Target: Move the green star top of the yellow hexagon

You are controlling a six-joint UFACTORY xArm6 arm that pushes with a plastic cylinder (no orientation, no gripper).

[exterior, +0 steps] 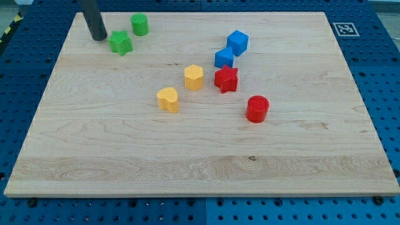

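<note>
The green star [120, 43] lies near the board's top left. My tip [99, 38] stands just to its left, close to it or touching; I cannot tell which. The yellow hexagon [194, 77] sits near the board's middle, well to the right of and below the star. The rod rises from the tip out of the view's top.
A green cylinder [139, 24] stands just above and right of the star. A yellow heart-like block [168, 99] lies below left of the hexagon. A red star [226, 79] is right beside the hexagon, with a blue cube [237, 42] and a blue block [224, 58] above it. A red cylinder [257, 109] lies lower right.
</note>
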